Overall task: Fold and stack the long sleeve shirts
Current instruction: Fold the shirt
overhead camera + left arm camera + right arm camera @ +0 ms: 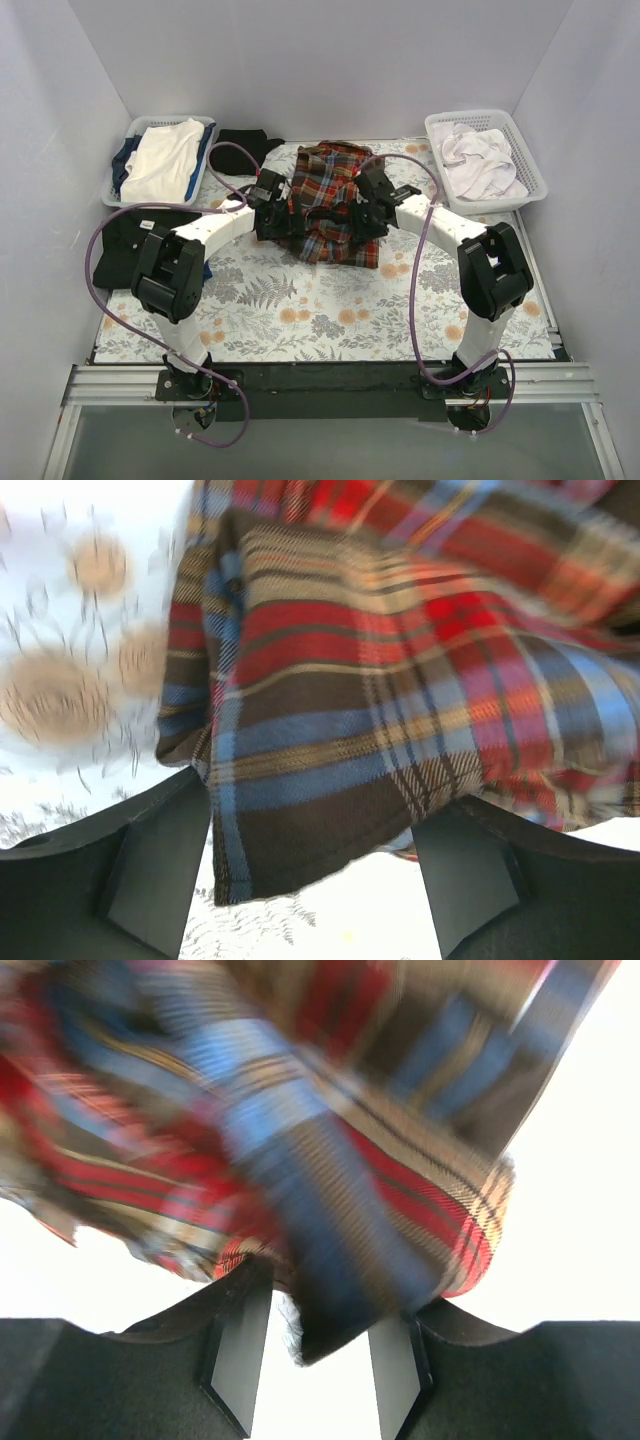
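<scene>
The red-orange plaid shirt (pixel 328 200) lies bunched in the middle of the floral table. My left gripper (pixel 272 218) is at its left edge and my right gripper (pixel 368 215) is at its right edge. In the left wrist view the plaid shirt (pixel 380 680) hangs between the wide-open jaws of the left gripper (pixel 315 865), and neither finger pinches it. In the right wrist view a fold of the plaid shirt (pixel 300 1160) hangs between the parted jaws of the right gripper (pixel 320 1355), with a gap on the left side. A black shirt (pixel 130 245) lies folded at the table's left edge.
A basket (pixel 133 128) at the back left holds white and blue cloth. A white basket (pixel 530 165) at the back right holds white cloth. Another black garment (pixel 245 145) lies at the back beside the left basket. White walls enclose the table.
</scene>
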You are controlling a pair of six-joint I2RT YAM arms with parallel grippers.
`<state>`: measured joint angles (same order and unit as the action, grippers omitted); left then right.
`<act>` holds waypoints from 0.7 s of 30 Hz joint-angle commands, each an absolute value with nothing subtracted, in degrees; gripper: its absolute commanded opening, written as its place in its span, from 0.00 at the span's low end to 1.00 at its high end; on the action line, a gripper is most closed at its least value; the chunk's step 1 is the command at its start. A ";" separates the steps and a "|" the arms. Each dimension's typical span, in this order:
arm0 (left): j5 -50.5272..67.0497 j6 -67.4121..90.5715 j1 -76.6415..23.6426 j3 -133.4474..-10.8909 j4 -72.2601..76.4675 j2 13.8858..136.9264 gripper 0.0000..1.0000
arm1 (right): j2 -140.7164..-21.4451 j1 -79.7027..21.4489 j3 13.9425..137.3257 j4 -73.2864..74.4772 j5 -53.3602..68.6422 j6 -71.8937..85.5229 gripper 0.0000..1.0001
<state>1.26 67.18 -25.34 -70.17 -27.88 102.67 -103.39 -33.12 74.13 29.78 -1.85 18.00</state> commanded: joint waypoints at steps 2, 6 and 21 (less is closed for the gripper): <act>-1.40 64.25 -25.40 -78.64 -29.18 103.44 0.75 | -105.64 -32.35 85.14 30.85 -7.03 17.84 0.48; -3.77 62.93 -25.40 -84.01 -31.20 105.90 0.77 | -108.10 -30.85 90.08 32.34 -7.29 17.75 0.48; 1.76 70.57 -24.70 -107.03 -23.65 124.70 0.80 | -119.70 -20.22 108.80 32.95 -8.08 21.01 0.46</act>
